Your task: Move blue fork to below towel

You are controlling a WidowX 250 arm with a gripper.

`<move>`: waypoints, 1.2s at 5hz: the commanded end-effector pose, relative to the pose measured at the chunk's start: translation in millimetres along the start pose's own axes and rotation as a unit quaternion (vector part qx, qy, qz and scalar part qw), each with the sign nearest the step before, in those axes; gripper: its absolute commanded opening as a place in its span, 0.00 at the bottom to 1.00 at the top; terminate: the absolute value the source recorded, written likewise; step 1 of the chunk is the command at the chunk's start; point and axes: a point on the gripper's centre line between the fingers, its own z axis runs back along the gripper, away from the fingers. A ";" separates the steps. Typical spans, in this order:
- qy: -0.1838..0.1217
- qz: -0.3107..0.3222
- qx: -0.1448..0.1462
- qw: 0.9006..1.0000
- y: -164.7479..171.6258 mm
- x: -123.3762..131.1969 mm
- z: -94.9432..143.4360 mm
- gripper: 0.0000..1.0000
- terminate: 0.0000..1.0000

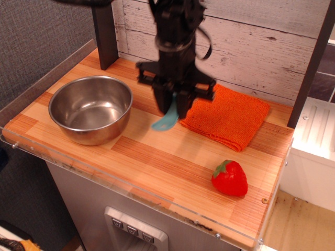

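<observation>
My black gripper [174,109] is shut on the blue fork [165,120], a light-blue plastic utensil that hangs down from between the fingers, its lower end just above the wooden tabletop [157,157]. The fork's upper part is hidden by the fingers. The orange knitted towel [226,115] lies flat at the back right of the table. The gripper stands at the towel's left edge, between the towel and the steel bowl [90,109].
A red strawberry [230,178] lies near the front right. A dark post [104,32] stands at the back left and another [313,63] at the right. A clear plastic strip [131,189] lines the front edge. A white plank wall [272,42] is behind.
</observation>
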 end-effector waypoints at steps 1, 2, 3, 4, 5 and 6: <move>0.018 -0.029 0.022 0.999 1.9 -32.5 -6.6 0.00 0.00; 0.030 -0.038 0.031 0.998 3.6 -45.4 -15.0 0.00 0.00; 0.035 -0.044 0.033 0.998 3.0 -46.7 -21.9 0.00 0.00; 0.036 -0.047 0.032 0.998 2.7 -44.6 -25.6 0.00 0.00; 0.041 -0.043 0.038 0.997 1.8 -43.9 -29.0 1.00 0.00; 0.046 -0.043 0.039 0.997 0.1 -44.5 -29.5 1.00 0.00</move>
